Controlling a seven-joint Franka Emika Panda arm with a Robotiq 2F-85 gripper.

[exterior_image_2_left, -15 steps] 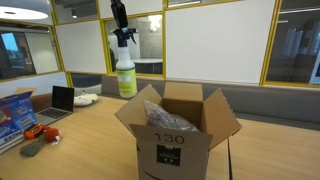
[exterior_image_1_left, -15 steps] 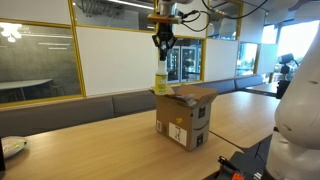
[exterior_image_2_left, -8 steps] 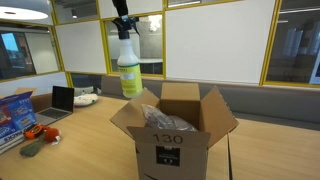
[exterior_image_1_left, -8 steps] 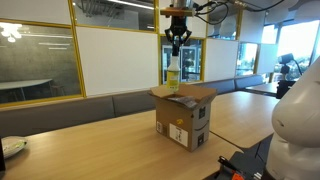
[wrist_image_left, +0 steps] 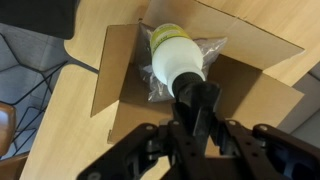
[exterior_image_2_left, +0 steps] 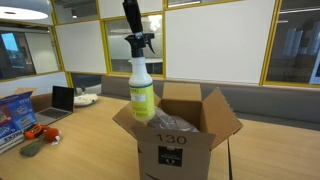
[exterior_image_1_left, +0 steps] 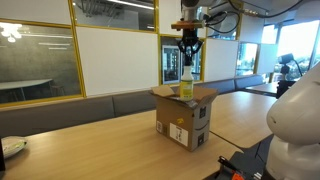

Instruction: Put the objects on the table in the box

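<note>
My gripper (exterior_image_2_left: 139,42) is shut on the black trigger head of a spray bottle (exterior_image_2_left: 142,93) with a white neck and yellow-green body. It hangs upright with its base just inside the open cardboard box (exterior_image_2_left: 178,145), which shows in both exterior views (exterior_image_1_left: 186,120). In the wrist view the gripper (wrist_image_left: 193,112) holds the bottle (wrist_image_left: 177,57) straight over the box opening (wrist_image_left: 115,75), above a crinkled clear plastic bag (wrist_image_left: 208,48) inside. The same bag shows in an exterior view (exterior_image_2_left: 168,122).
The box stands on a long wooden table (exterior_image_1_left: 90,140). On the same table sit a laptop (exterior_image_2_left: 60,100), a blue packet (exterior_image_2_left: 14,111) and small red and green items (exterior_image_2_left: 38,135). A padded bench (exterior_image_1_left: 60,108) and glass walls run behind.
My gripper carried the spray bottle sideways from beside the box to over its opening and lowered it, so the base now dips into the box.
</note>
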